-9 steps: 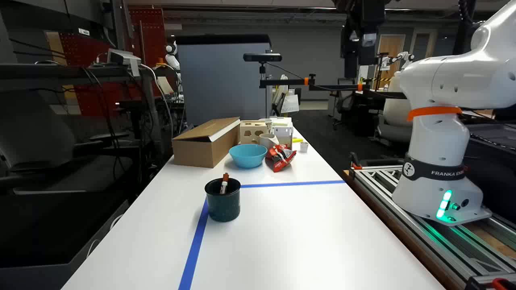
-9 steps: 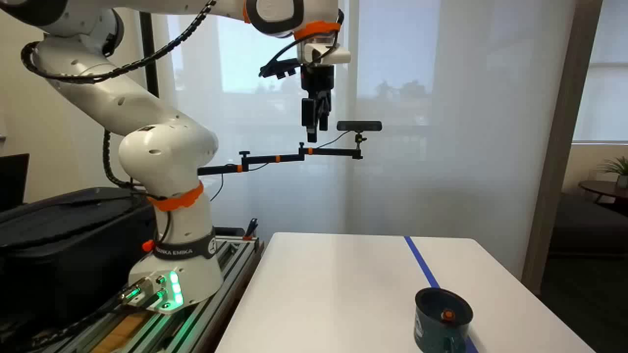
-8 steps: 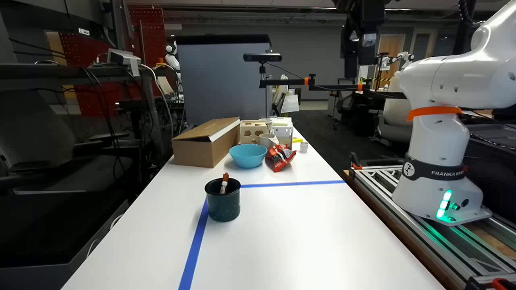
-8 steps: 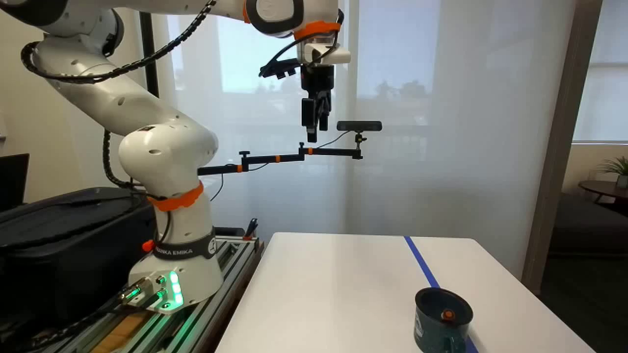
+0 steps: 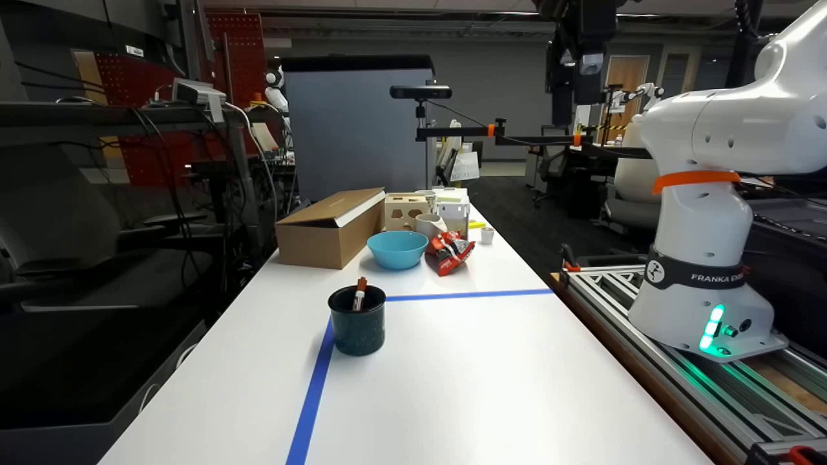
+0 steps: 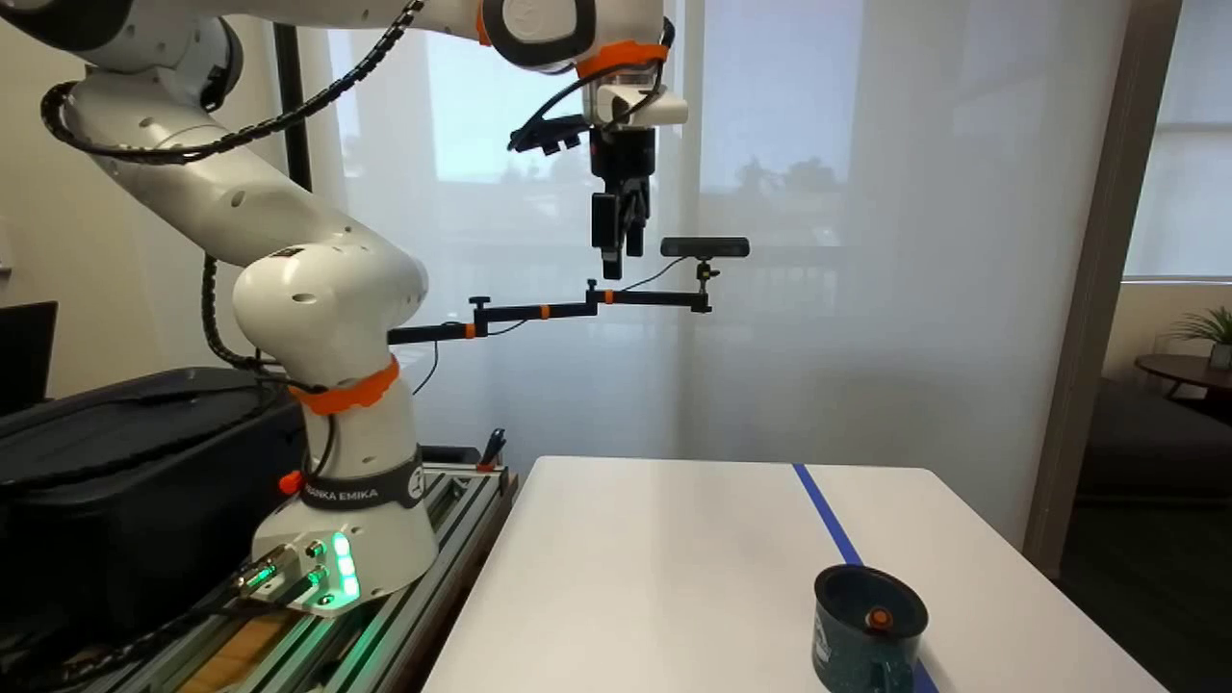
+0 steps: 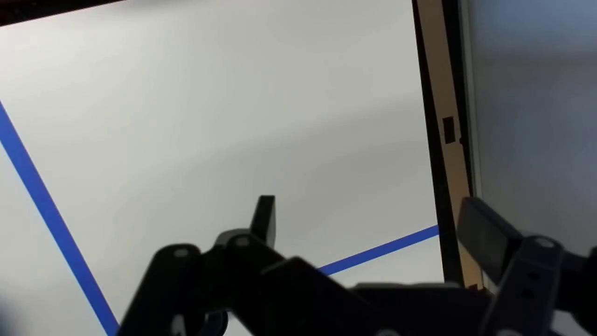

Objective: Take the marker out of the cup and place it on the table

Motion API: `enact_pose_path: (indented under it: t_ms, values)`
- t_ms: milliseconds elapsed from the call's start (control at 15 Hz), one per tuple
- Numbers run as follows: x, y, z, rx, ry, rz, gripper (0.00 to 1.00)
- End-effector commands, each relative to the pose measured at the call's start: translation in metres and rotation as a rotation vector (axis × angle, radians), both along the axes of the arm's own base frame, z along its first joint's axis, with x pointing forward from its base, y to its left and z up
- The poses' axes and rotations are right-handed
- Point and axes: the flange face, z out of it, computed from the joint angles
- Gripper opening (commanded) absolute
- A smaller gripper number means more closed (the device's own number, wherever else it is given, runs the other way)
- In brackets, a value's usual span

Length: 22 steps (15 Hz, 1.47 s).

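The dark teal cup [image 5: 358,332] stands upright on the white table [image 5: 491,374], over the blue tape line. It also shows in an exterior view [image 6: 857,650] near the bottom, with its handle toward that camera. The marker [image 5: 359,295] leans inside the cup, its red-brown end above the rim; that end also shows in an exterior view [image 6: 879,619]. My gripper [image 6: 623,260] hangs high above the table, pointing down, well away from the cup. In the wrist view the fingers [image 7: 366,203] are wide apart with nothing between them. A dark curved edge behind a finger may be the cup.
A cardboard box [image 5: 329,236], a light blue bowl [image 5: 397,250] and a red packet [image 5: 450,252] stand beyond the cup. A white mug [image 5: 429,224] and a small white cup [image 5: 487,236] are behind them. A camera on a bar [image 6: 645,297] extends beside the table.
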Motion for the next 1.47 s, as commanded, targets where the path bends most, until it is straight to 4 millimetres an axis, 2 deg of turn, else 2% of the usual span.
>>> enact_pose_path:
  t_ms: [0, 267, 533, 933, 1133, 1400]
  values:
    - [0.000, 0.000, 0.001, 0.000, 0.001, 0.000, 1.00]
    - [0.000, 0.000, 0.001, 0.000, 0.001, 0.000, 1.00]
    - [0.046, 0.015, -0.017, 0.012, -0.113, -0.108, 1.00]
    - [0.112, 0.043, -0.049, 0.005, -0.235, -0.419, 1.00]
    - [0.135, 0.047, -0.064, 0.005, -0.287, -0.573, 1.00]
    - [0.159, 0.039, -0.075, -0.005, -0.354, -0.771, 1.00]
